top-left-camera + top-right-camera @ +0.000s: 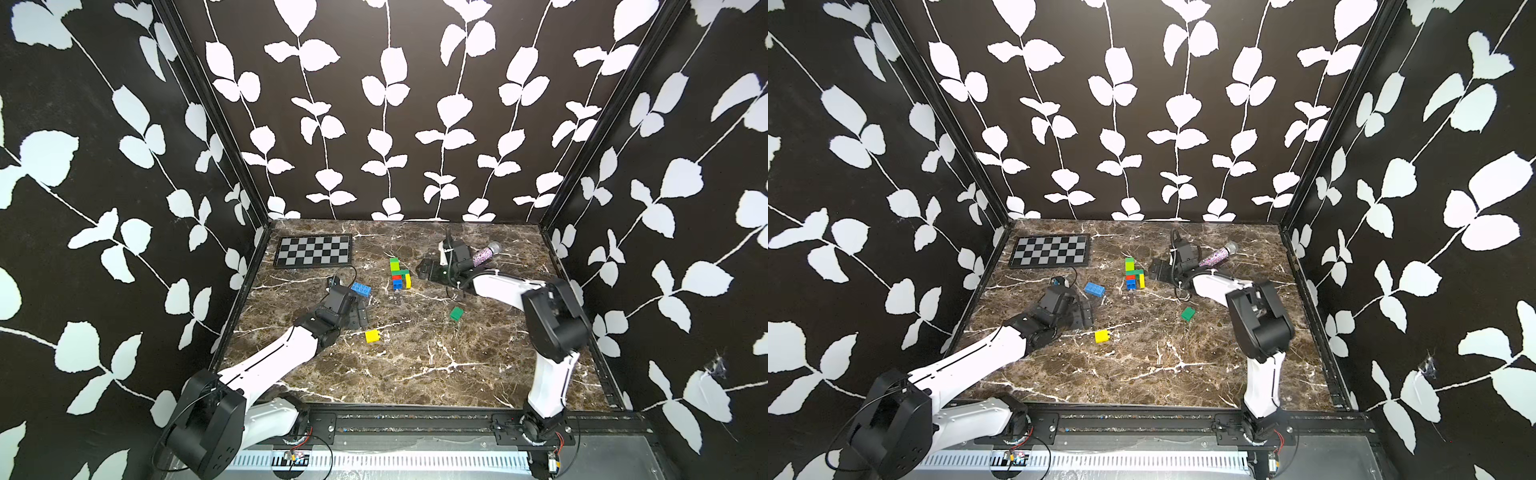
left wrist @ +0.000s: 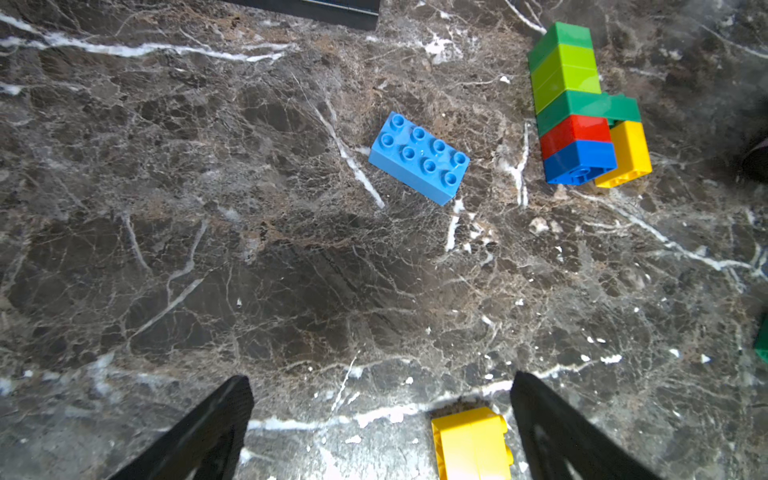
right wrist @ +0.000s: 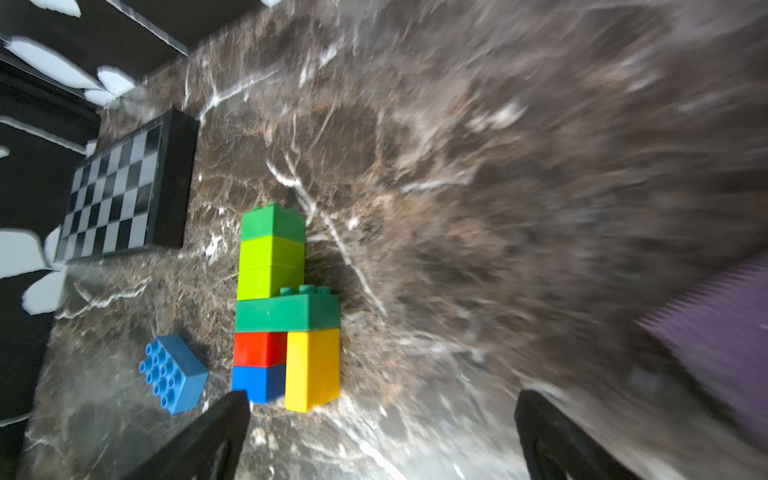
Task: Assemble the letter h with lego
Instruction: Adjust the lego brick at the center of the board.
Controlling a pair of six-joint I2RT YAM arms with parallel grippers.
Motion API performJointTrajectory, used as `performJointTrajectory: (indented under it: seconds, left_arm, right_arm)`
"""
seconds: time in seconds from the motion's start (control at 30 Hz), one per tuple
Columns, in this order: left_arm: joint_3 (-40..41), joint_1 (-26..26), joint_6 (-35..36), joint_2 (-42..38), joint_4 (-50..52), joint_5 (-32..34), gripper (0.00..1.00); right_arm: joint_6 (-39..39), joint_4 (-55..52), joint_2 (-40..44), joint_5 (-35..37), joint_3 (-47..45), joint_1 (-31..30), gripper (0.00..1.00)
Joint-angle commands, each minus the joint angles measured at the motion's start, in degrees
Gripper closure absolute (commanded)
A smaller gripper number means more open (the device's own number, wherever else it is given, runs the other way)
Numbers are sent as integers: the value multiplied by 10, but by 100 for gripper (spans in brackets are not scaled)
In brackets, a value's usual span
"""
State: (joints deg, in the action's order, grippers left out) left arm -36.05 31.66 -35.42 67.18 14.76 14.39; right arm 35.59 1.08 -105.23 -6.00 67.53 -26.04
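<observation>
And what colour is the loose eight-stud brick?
Eight-stud brick: light blue, clearest in left wrist view.

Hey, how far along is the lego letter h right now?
Looks nearly done: a joined stack on the table already reads as an h, with tall stem, green bridge and yellow leg. In hand: nothing; the left hand and right hand are open. Left: perhaps nothing; a light blue brick, yellow brick and dark green brick lie loose.

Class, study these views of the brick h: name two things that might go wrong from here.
The open right gripper sits close beside the brick h; moving off, a finger might knock it askew. A loose yellow brick lies by one finger of the open left gripper and may get shoved.
</observation>
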Motion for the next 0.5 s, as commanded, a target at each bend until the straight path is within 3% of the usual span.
performJointTrajectory:
  seconds: [0.0,0.13,0.2,0.3,0.37,0.47]
  left_arm:
    - [16,-6,0,-15,-15,-2,1]
    - [16,-7,6,-14,-22,-19,1]
    - [21,-7,9,-13,-35,-30,1]
    - [26,-8,12,-8,-49,-43,1]
    - [22,-7,15,-1,-53,-60,1]
    - [18,-7,18,10,-57,-80,1]
  right_arm:
    - [-49,-33,85,158,-45,14,1]
    - [-37,-44,181,217,-141,60,1]
    - [-29,-35,205,164,-183,112,1]
    - [-42,-118,172,90,-152,171,1]
    - [-75,-148,145,52,-128,186,6]
    - [-99,-150,140,55,-124,188,9]
